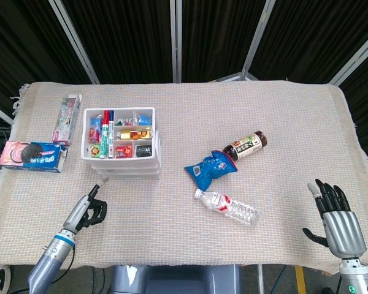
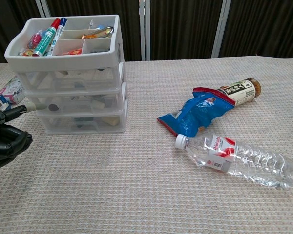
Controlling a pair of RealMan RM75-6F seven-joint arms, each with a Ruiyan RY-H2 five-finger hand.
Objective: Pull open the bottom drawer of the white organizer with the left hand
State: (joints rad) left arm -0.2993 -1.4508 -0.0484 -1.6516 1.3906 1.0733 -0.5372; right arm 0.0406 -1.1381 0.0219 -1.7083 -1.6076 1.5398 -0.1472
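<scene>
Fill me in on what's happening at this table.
The left hand reaches toward the white organizer, one finger extended near its lower front, the rest curled; contact can't be told. The bottom drawer looks closed. The right hand hovers open at the table's near right corner, away from the water bottle.

Bare cloth (image 1: 147, 208) lay before the organizer's bottom drawer (image 2: 80, 123); cookie pack (image 1: 34, 155) crowded its left; snack bag (image 1: 211, 167) and bottle (image 1: 227, 206) stood well right.
</scene>
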